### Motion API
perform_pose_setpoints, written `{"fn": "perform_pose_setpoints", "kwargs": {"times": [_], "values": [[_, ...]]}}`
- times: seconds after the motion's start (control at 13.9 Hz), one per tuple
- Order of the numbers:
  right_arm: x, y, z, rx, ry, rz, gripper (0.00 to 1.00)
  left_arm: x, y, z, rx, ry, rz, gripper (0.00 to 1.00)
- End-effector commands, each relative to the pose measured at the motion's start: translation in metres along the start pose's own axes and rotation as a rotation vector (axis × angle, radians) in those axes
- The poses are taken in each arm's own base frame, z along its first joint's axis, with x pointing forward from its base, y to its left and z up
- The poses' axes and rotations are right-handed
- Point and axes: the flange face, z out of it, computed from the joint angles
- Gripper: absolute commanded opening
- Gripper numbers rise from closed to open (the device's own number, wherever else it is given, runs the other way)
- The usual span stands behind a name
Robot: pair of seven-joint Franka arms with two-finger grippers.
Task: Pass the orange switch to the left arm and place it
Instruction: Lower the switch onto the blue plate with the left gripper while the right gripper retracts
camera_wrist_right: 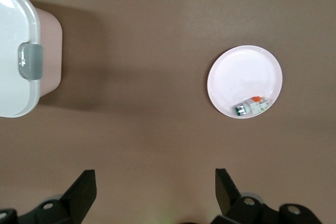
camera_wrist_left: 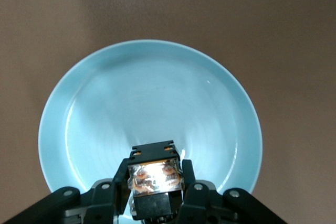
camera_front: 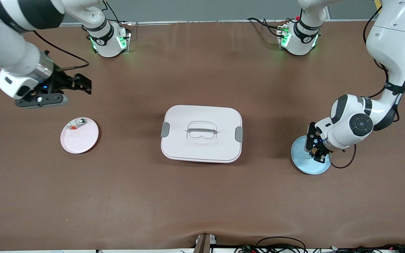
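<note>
The orange switch (camera_wrist_left: 155,174), a small black block with a shiny orange-tinted band, sits between the fingers of my left gripper (camera_wrist_left: 156,184), which is shut on it. Gripper and switch are low over the round blue plate (camera_wrist_left: 152,93). In the front view the left gripper (camera_front: 316,151) is over the blue plate (camera_front: 304,162) at the left arm's end of the table. The white box (camera_front: 201,133) with grey side clips stands mid-table. My right gripper (camera_front: 83,84) hangs open and holds nothing, above the table at the right arm's end; in its wrist view the right gripper (camera_wrist_right: 156,188) has bare table between the fingers.
A pink plate (camera_front: 80,138) lies at the right arm's end and carries a small green-and-silver part (camera_front: 77,123). The right wrist view shows the pink plate (camera_wrist_right: 241,72), the part (camera_wrist_right: 251,106) and a corner of the box (camera_wrist_right: 16,51). Cables run along the table's front edge.
</note>
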Motion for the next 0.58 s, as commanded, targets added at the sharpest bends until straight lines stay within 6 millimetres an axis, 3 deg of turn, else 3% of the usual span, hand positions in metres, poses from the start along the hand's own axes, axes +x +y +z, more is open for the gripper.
{"fn": "perform_pose_setpoints", "kwargs": {"times": [0.0,0.14,0.5], "values": [[-0.010,0.035,-0.008,-0.002,0.026,-0.025,1.00,0.008,-0.008,0.006,0.024,0.002,0.024,0.00],[-0.010,0.062,-0.012,0.013,0.030,0.002,1.00,0.011,-0.008,0.013,0.032,0.011,0.030,0.00],[-0.005,0.088,-0.043,0.016,0.064,0.055,1.00,0.013,-0.005,0.016,0.022,0.011,0.039,0.03]]}}
